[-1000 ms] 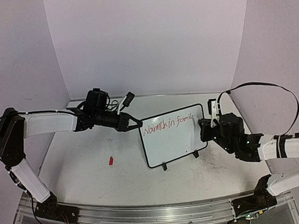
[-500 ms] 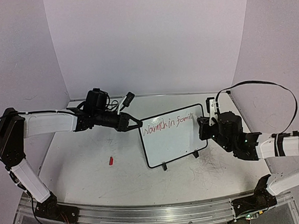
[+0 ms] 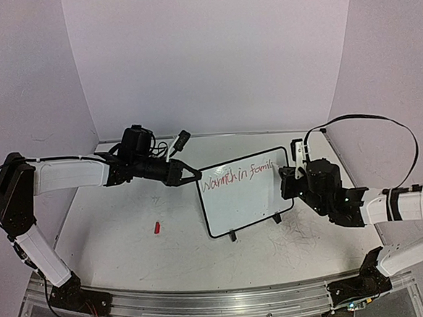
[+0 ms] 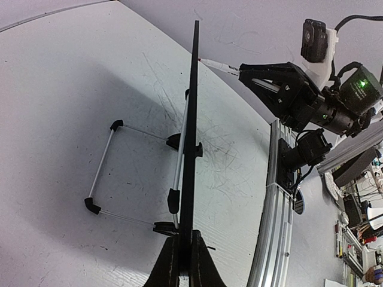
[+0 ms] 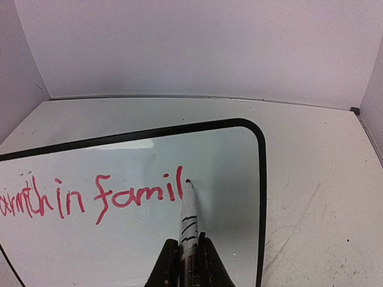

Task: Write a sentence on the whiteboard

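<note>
Whiteboard (image 3: pixel 247 203) held by one claw, its red writing unfinished.
The left claw (image 3: pixel 189 176) was clenched on the board's side edge, straight ahead of its fingers; the right claw (image 5: pixel 185 263) grasped a red marker (image 5: pixel 188 218), whose tip touched the board just beyond the fingertips; the sentence (image 5: pixel 102 197) read "Warmth in famil", running leftward from that tip; a small red object (image 3: pixel 157 227) lay on the table (image 3: pixel 130 244), apart from the left claw.

On the whiteboard (image 5: pixel 222 156) you can read 1 red handwritten sentence (image 5: pixel 108 197): "Warmth in famil". The marker (image 5: pixel 189 222) print is too blurred.
</note>
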`<state>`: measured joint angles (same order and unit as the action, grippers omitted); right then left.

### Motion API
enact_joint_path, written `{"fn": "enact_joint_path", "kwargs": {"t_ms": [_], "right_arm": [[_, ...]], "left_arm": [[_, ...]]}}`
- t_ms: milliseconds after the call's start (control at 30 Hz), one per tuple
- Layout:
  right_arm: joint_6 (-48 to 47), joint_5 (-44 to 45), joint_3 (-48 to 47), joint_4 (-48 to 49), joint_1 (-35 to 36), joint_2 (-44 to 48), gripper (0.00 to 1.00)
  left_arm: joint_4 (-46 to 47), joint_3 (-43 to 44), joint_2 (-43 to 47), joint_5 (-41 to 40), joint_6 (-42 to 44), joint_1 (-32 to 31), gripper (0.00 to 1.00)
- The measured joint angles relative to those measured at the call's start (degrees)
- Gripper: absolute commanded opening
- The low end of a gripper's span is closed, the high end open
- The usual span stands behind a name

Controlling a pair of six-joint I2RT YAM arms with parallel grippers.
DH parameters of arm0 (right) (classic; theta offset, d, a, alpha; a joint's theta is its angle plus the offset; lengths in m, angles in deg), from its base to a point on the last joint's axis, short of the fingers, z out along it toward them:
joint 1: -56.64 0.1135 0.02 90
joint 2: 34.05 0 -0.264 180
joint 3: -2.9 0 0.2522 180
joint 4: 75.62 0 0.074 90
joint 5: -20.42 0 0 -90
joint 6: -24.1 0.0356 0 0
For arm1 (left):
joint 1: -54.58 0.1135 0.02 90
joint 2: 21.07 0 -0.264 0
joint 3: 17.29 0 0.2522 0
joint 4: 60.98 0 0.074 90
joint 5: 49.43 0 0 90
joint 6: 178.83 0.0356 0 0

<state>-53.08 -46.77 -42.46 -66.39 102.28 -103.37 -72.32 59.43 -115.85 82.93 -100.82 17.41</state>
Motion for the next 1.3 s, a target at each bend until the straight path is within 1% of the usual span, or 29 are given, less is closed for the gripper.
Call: {"fn": "enact_joint_path", "kwargs": {"t_ms": [567,1300], "right_arm": [[1.61,0.35,1.42,-0.36,0.0,0.11,0.0],[0.19,1.29,-0.98,1.37,-0.9,-1.88,0.0]], "left_arm": [[0.0,0.0,0.0,-0.01,-0.04,0.0,0.0],[0.0,0.0,0.02,-0.01,-0.29,0.0,0.0]]}}
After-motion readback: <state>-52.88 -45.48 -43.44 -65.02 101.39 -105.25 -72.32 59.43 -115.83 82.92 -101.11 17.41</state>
